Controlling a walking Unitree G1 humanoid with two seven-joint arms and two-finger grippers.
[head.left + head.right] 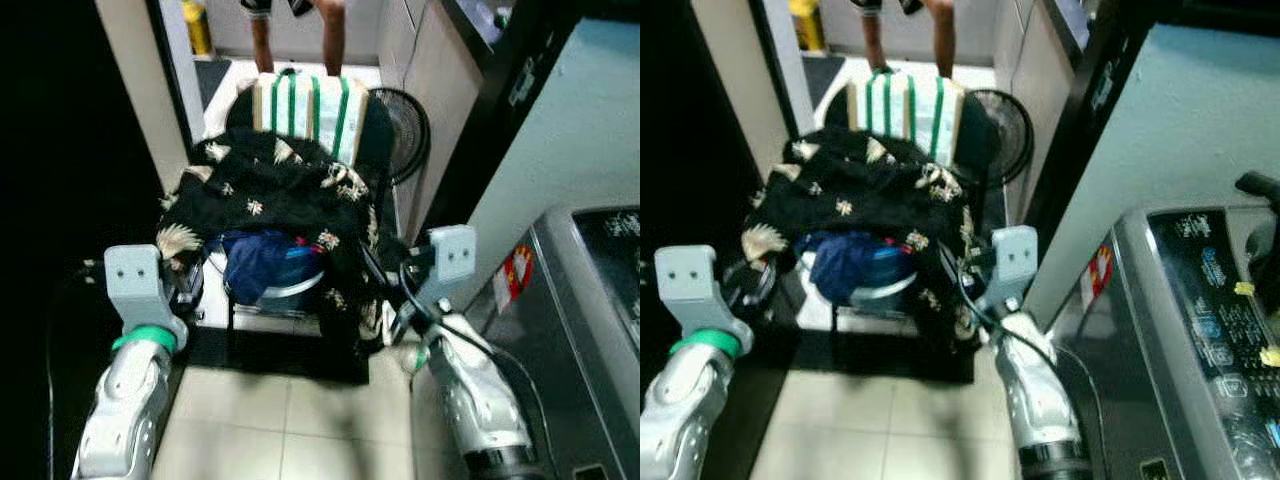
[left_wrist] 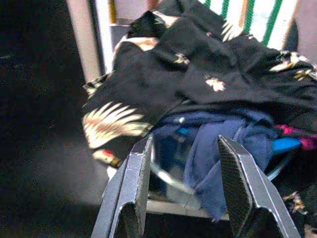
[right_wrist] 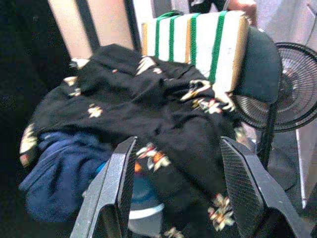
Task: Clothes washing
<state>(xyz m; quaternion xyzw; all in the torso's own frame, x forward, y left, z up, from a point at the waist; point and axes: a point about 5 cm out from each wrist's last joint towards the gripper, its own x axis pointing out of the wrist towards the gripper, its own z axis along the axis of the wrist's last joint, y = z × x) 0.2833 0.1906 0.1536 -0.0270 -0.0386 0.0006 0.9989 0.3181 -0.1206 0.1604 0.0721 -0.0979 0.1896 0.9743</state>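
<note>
Eye views: the black floral garment point(image 1: 290, 190) is draped over a chair, just left of the washing machine point(image 1: 1200, 330). Left wrist: left claw point(image 2: 184, 166) gapes at the blue cloth point(image 2: 218, 144) underneath. Right wrist: right claw point(image 3: 174, 171) is spread wide too. Soft, light, floppy stuff, so I'd pinch a bunched fold.

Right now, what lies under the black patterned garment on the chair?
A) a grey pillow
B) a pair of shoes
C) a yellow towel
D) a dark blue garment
D: a dark blue garment bulges out beneath the black patterned garment heaped on the chair.
</note>
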